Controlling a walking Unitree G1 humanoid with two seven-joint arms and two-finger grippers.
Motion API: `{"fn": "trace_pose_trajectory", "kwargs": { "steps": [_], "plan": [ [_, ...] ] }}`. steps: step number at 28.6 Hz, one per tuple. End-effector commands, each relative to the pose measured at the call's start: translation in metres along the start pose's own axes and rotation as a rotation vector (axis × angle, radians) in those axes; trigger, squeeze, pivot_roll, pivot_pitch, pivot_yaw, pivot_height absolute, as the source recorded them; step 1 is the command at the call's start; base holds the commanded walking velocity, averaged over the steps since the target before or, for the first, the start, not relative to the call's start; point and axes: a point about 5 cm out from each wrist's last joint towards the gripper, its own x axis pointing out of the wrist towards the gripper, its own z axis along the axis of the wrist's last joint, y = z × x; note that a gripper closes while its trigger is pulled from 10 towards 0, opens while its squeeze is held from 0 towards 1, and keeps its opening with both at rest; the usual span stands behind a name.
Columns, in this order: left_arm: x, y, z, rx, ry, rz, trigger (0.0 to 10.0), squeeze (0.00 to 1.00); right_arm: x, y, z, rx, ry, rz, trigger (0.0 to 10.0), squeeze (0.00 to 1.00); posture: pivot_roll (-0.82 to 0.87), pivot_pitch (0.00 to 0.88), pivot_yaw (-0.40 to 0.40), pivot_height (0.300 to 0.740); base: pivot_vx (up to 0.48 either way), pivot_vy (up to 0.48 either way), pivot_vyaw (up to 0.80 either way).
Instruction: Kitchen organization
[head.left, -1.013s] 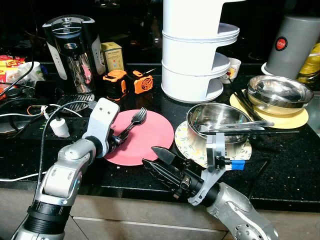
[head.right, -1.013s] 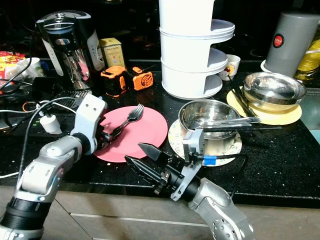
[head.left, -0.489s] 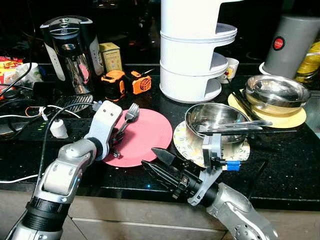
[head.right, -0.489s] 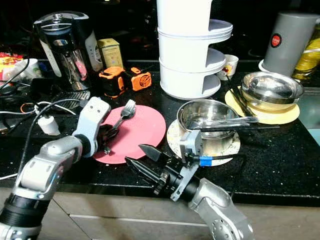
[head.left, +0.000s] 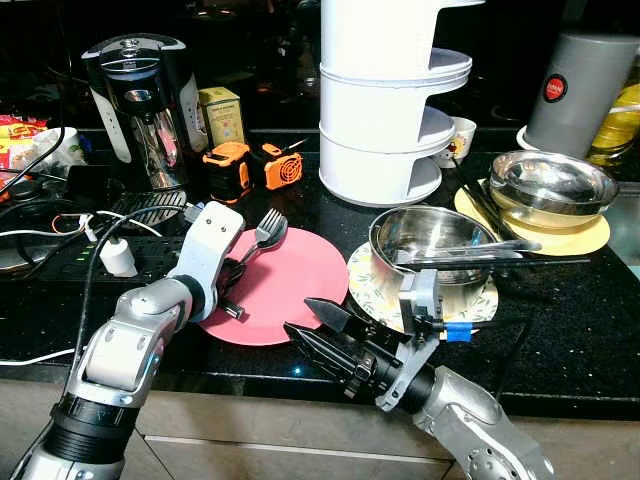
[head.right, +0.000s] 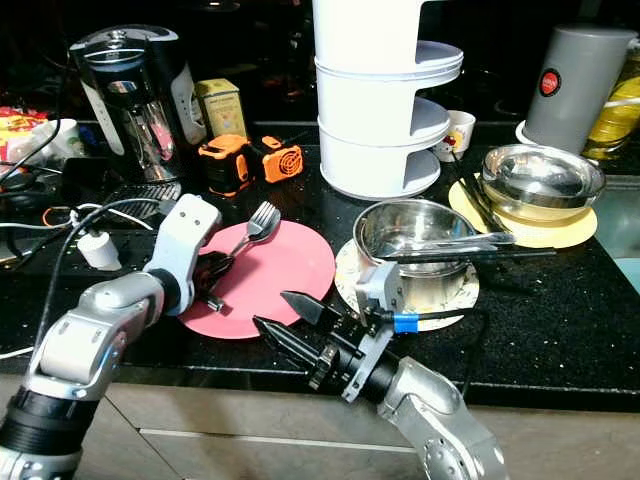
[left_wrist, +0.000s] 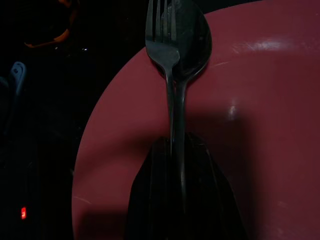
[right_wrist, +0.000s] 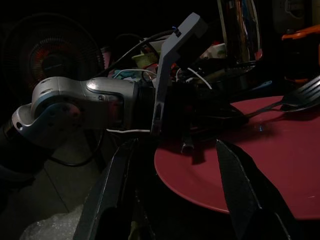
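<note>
We see the left gripper clamped on the handles of a fork and a spoon. The two utensils are held together, stacked one on the other, and extend straight out ahead of the fingertips. Their heads sit over the far rim of the pink plate; the plate itself lies beneath the closed fingers on the black counter.

We note the right gripper low at the counter's front edge, fingers spread wide with nothing between them. It points toward the left arm, and the near rim of the pink plate lies just beyond and between its fingertips. The upper finger touches nothing that we can make out.

Behind the right wrist, a steel bowl rests on a patterned plate, with tongs lying across the bowl's rim. Further out on that side, a second steel bowl sits on a yellow plate. Beyond the fork tips we log two orange tape measures, a white tiered stand and a black kettle. A white plug with cables lies outboard of the left arm.
</note>
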Motion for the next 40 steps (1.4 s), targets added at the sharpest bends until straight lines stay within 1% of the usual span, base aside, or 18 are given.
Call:
{"fn": "trace_pose_trajectory", "kwargs": {
  "steps": [1,2,3,11,13,14,17,20,22,23,25,26,30,31,32,33,38,40],
  "plan": [
    [0.002,-0.006,0.004,-0.044,-0.043,-0.029,0.0,0.0,0.002,0.0,-0.001,-0.007,0.003,-0.001,10.0,0.0,-0.02,0.0,0.023,0.74,0.0,0.0,0.0],
    [0.002,-0.006,0.004,-0.044,-0.043,-0.029,0.0,0.0,0.002,0.0,-0.001,-0.007,0.003,-0.001,10.0,0.0,-0.02,0.0,0.023,0.74,0.0,0.0,0.0],
    [0.0,-0.008,0.02,-0.116,-0.15,-0.054,0.0,0.0,0.003,-0.001,0.0,-0.004,-0.01,-0.007,10.0,0.0,-0.02,0.0,0.025,0.74,0.0,0.0,0.0],
    [-0.005,-0.01,0.031,-0.227,-0.257,-0.094,0.0,0.0,0.005,-0.005,0.006,0.016,-0.06,-0.038,10.0,0.0,-0.02,0.0,0.026,0.74,0.0,0.0,0.0],
    [-0.01,-0.012,0.035,-0.306,-0.321,-0.137,0.0,0.0,0.007,-0.013,0.011,0.03,-0.101,-0.103,10.0,0.0,-0.02,0.0,0.026,0.74,0.0,0.0,0.0],
    [-0.01,-0.012,0.035,-0.306,-0.321,-0.137,0.0,0.0,0.007,-0.013,0.011,0.03,-0.101,-0.103,10.0,0.0,-0.02,0.0,0.026,0.74,0.0,0.0,0.0],
    [-0.016,-0.019,0.037,-0.381,-0.392,-0.216,0.0,0.0,0.01,-0.027,0.019,0.06,-0.163,-0.217,10.0,0.0,-0.01,0.0,0.025,0.74,0.0,0.0,0.0],
    [-0.024,-0.028,0.037,-0.392,-0.451,-0.301,0.0,0.0,0.013,-0.037,0.024,0.091,-0.198,-0.295,10.0,0.0,-0.01,0.0,0.022,0.74,0.0,0.0,0.0],
    [-0.027,-0.029,0.035,-0.411,-0.477,-0.315,0.0,0.0,0.015,-0.04,0.029,0.121,-0.231,-0.307,10.0,0.0,-0.01,0.0,0.022,0.74,0.0,0.0,0.0],
    [-0.028,-0.029,0.033,-0.422,-0.48,-0.317,0.0,0.0,0.016,-0.04,0.033,0.153,-0.268,-0.297,10.0,0.12,-0.01,0.0,0.022,0.74,0.0,0.0,0.0],
    [-0.029,-0.028,0.032,-0.43,-0.481,-0.319,0.0,0.0,0.016,-0.04,0.035,0.175,-0.294,-0.29,10.0,0.12,-0.01,0.0,0.022,0.74,0.0,0.0,0.0],
    [-0.029,-0.028,0.03,-0.433,-0.479,-0.315,0.0,0.0,0.017,-0.039,0.038,0.193,-0.318,-0.281,10.0,1.0,-0.01,0.0,0.02,0.74,0.0,0.0,0.0],
    [-0.033,-0.03,0.025,-0.42,-0.499,-0.313,0.0,0.0,0.023,-0.042,0.043,0.195,-0.321,-0.31,10.0,1.0,-0.01,0.0,0.019,0.74,0.0,0.0,0.0],
    [-0.034,-0.031,0.025,-0.416,-0.509,-0.32,0.0,0.0,0.025,-0.042,0.044,0.198,-0.319,-0.312,10.0,0.58,-0.01,0.0,0.017,0.74,0.0,0.0,0.0],
    [-0.035,-0.032,0.026,-0.413,-0.516,-0.323,0.0,0.0,0.026,-0.042,0.044,0.2,-0.318,-0.312,10.0,0.58,-0.01,0.0,0.016,0.74,0.0,0.0,0.0],
    [-0.036,-0.033,0.026,-0.409,-0.522,-0.329,0.0,0.0,0.027,-0.041,0.044,0.2,-0.314,-0.309,10.0,0.0,-0.01,0.0,0.016,0.74,0.0,0.0,0.0],
    [-0.04,-0.038,0.026,-0.402,-0.543,-0.374,0.0,0.0,0.034,-0.039,0.044,0.196,-0.29,-0.296,10.0,0.0,0.0,0.0,0.014,0.74,0.0,0.0,0.0],
    [-0.044,-0.043,0.026,-0.39,-0.55,-0.415,0.0,0.0,0.04,-0.037,0.042,0.177,-0.252,-0.288,10.0,0.0,0.0,0.0,0.012,0.74,0.0,0.0,0.0]
  ]
}}
